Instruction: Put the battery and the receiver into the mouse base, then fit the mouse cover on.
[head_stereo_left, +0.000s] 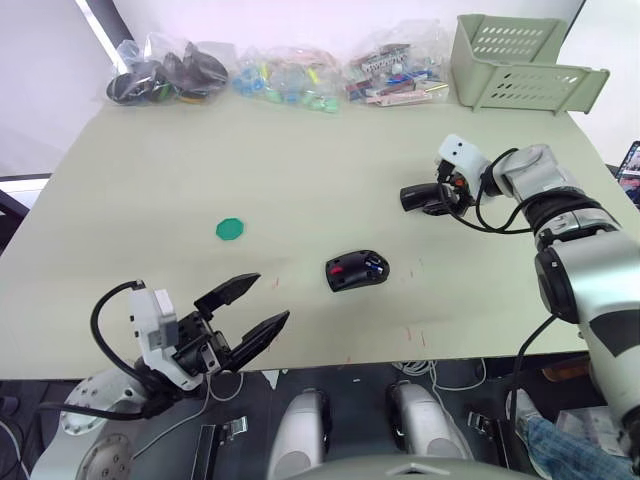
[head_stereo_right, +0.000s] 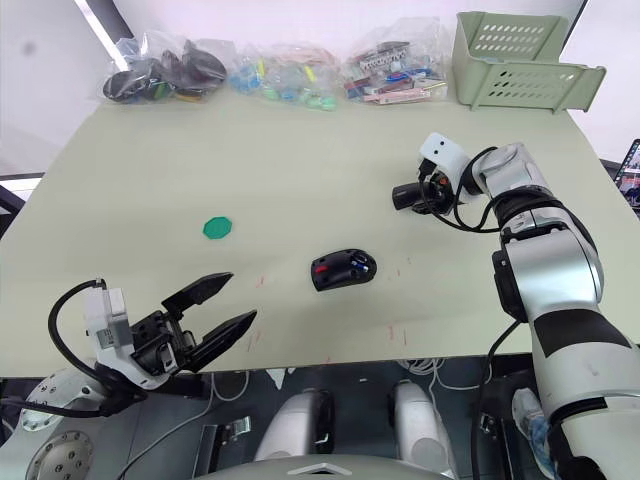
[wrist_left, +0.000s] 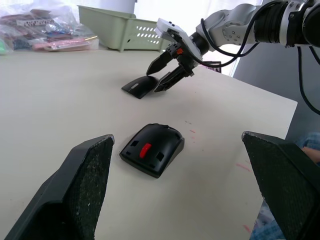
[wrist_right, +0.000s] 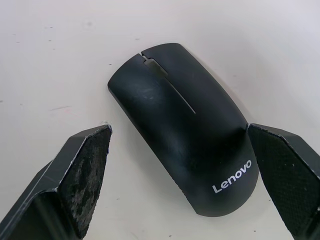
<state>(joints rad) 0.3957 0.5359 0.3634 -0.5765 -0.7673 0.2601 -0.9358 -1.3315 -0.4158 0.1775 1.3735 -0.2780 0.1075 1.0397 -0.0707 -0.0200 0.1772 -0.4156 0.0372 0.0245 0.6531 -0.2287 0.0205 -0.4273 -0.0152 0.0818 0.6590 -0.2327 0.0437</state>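
The mouse base (head_stereo_left: 357, 270) lies hollow side up near the middle of the table, with a red patch inside. A small blue piece, the battery (head_stereo_left: 375, 265), sits in the hollow next to the red patch. The receiver is hidden. The mouse cover (wrist_right: 165, 100), a glossy black shell, lies arched side up on the table at the right. My right gripper (head_stereo_left: 432, 200) is open, low over the table, one finger on each side of the cover. My left gripper (head_stereo_left: 250, 305) is open and empty at the front edge, left of the base.
A green disc (head_stereo_left: 230, 229) lies on the left half of the table. Clear bags of small parts (head_stereo_left: 290, 80) line the back edge. A pale green basket (head_stereo_left: 520, 62) stands at the back right corner.
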